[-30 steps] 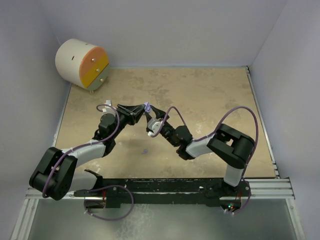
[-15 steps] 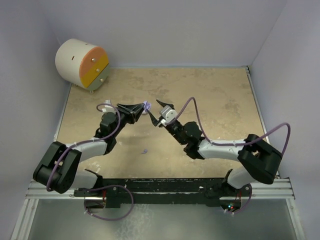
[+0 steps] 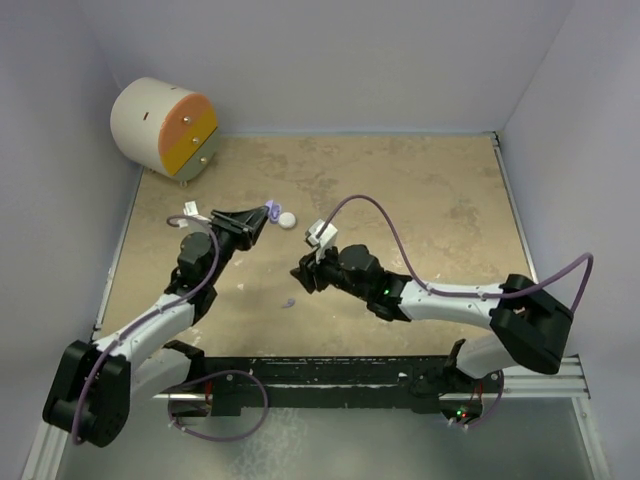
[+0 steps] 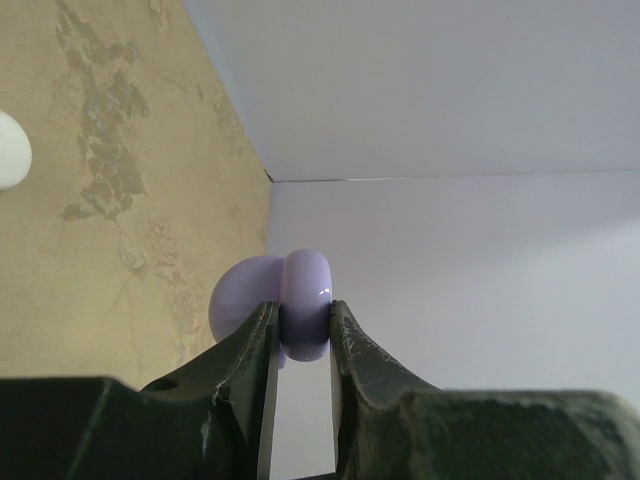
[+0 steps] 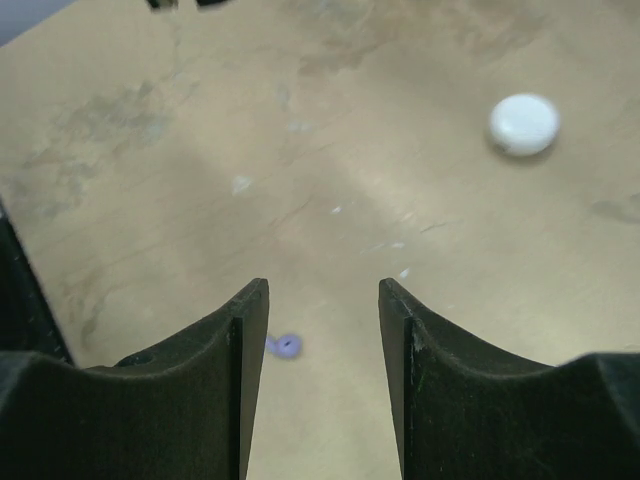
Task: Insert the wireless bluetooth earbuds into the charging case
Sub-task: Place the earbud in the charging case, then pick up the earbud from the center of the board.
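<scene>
**Inspector:** Left fingers (image 3: pixel 256 219), state?

**Examiner:** Closed on the lilac charging case (image 4: pixel 305 315), pinched edge-on at the very tips and held clear of the counter (image 3: pixel 420 200). A second lilac lobe shows beside the pinched part. Whether that is an opened lid, I cannot tell.

**Inspector:** Right fingers (image 3: pixel 303 276)?

**Examiner:** Parted, nothing between them, angled down at the counter. One lilac earbud (image 5: pixel 286 346) lies loose on the surface just ahead of them, nearer one fingertip than the other, and it is not touched.

**Inspector:** Anything further out?

**Examiner:** A white case (image 5: pixel 524 124) sits on the counter well beyond the right fingers and just beside the tips of the left ones. It appears closed.

**Inspector:** Progress?

**Examiner:** In my judgement, unfinished and likely early. No earbud can be seen seated in either case. The loose lilac earbud has yet to be picked up and placed in the held case. The other lilac earbud and both whitish ones are not visible, so their whereabouts go unrecorded
</scene>
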Motion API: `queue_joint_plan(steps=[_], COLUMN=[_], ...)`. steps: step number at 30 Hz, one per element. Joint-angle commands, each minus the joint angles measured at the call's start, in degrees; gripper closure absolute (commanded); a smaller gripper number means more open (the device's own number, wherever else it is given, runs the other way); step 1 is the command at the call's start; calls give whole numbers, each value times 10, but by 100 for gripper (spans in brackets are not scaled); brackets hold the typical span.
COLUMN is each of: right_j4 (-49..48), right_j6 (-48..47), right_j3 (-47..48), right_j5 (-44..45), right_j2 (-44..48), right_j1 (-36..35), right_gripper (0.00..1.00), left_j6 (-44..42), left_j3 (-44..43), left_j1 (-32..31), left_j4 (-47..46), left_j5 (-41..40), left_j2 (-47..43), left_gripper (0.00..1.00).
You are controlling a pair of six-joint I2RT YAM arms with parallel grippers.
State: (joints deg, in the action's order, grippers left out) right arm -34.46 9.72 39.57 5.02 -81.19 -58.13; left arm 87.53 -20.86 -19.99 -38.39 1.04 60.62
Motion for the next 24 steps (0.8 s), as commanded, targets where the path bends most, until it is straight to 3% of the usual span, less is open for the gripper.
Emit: queue_joint_plan(steps=[1,11,24], right_j4=[31,103,163], right_j6=[104,252,339], right_j3=[0,83,113], right_j5=[5,97,172], right_j2=[-21,-152,-159], right_j1=[-45,-120,-132], right_gripper=[50,50,51], left_j6=[-48,-53,-53], left_j3=[8,40,50], left_j1=[5,7,7], left_j4=[80,128,130], left_j5=[-23,-30,-25], left_j2=[-61,-137,-146], left_gripper=[100,100,100])
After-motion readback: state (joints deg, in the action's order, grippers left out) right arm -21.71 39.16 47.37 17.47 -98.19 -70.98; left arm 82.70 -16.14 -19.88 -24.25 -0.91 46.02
